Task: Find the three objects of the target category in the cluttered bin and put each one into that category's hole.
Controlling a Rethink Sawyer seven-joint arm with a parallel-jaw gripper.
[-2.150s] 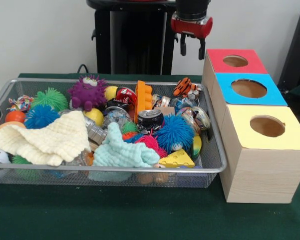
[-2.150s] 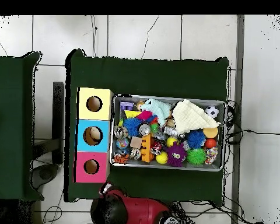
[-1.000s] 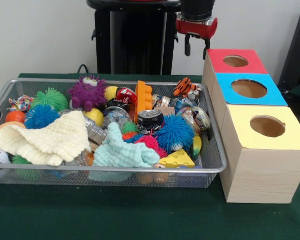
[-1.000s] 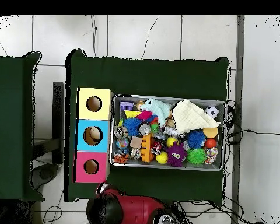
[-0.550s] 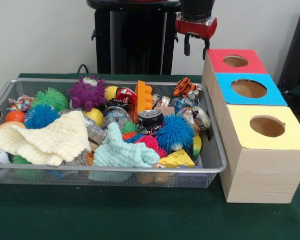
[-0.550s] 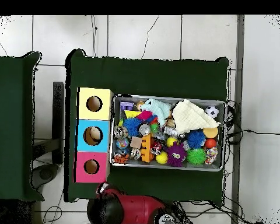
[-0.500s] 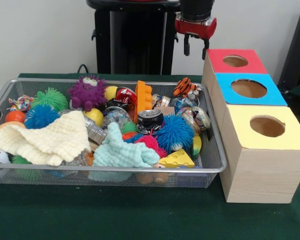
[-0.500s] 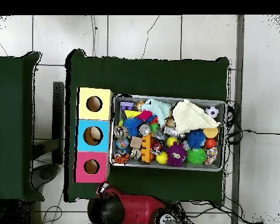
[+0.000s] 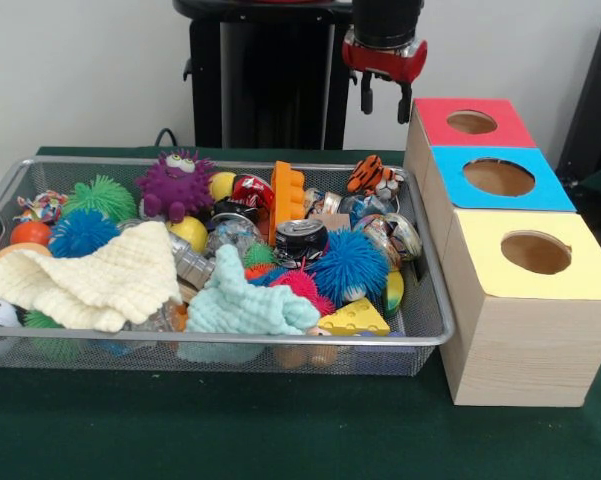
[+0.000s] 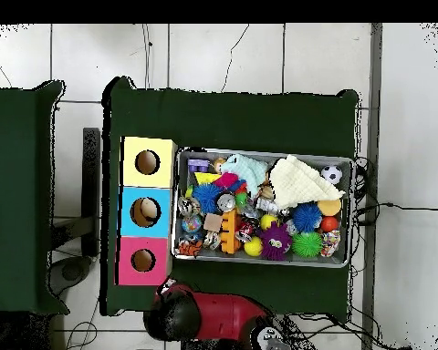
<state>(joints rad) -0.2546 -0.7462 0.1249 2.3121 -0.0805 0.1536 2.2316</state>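
Beyond the bin's [image 9: 432, 330] far corner, the empty pincer [image 9: 381, 98] hangs spread; move over the bin, then descend straight onto one uncovered toy, clear of the cloths [image 9: 90, 278].

Change logged: we find the red-collared black two-fingered gripper [image 9: 384, 103] shifted slightly toward the picture's left in the front view compared with half a second ago, hanging a touch lower beside the red-topped wooden box [image 9: 467, 122]. In the overhead view, we note the red and black arm [image 10: 200, 316] shifted very slightly rightward along the table's near edge.
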